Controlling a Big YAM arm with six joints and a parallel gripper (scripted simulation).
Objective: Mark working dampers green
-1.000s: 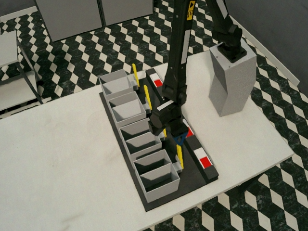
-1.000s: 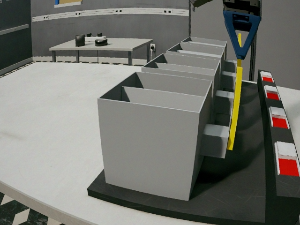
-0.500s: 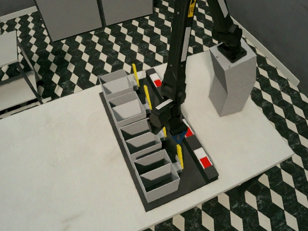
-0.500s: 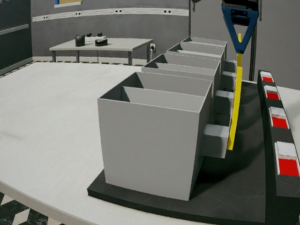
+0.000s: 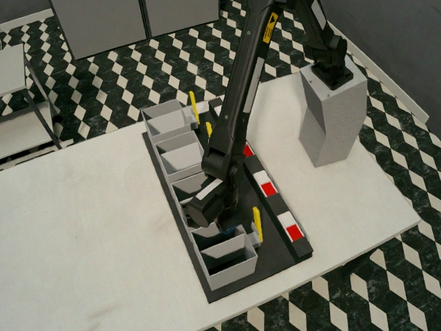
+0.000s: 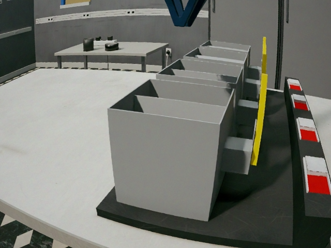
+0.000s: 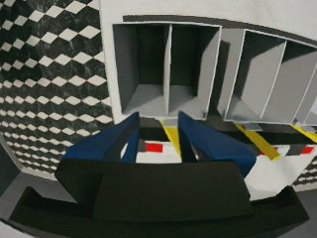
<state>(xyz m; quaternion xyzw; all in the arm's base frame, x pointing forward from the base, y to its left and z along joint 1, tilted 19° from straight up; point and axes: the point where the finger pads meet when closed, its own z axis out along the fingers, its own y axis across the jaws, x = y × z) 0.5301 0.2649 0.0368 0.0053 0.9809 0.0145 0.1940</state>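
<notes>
We had the gripper [image 5: 227,229] [image 6: 182,22] [image 7: 158,117] partly open, its blue fingers apart and nothing between them. In the exterior view the tips hung above and behind the end damper [image 5: 233,272] [image 6: 165,160] [image 7: 167,74], clear of its rim. That view cut off all but the lower part of the fingers, and from the top the wrist hid most of them. In the wrist view the damper's yellow lever [image 5: 258,224] [image 6: 260,120] [image 7: 170,138] showed between the fingers, but well beyond them, not gripped.

The four dampers stood in a row on a dark base [image 5: 270,254] [image 6: 267,224], each behind its slider. All four sliders showed red in the exterior view, the end slider [image 5: 295,232] [image 6: 317,174] [image 7: 154,147] among them. From the top, our arm [image 5: 236,117] crossed the row, hiding the third lever from the far end and the red of the farthest slider.

The arm's pedestal [image 5: 336,124] stood on the table [image 5: 89,214] [image 6: 53,133] [image 7: 253,178], beyond the sliders. A side table [image 6: 133,49] with dark objects stood near the wall.

Gripper [image 5: 227,229] [image 6: 182,24] [image 7: 158,117] displaced relative to end damper [image 5: 233,279] [image 6: 165,157] [image 7: 167,116]: previously off its lever side, near the yellow lever; now higher, above the damper's edge facing the neighbouring damper. Arm [image 5: 239,107] shifted likewise toward it.
</notes>
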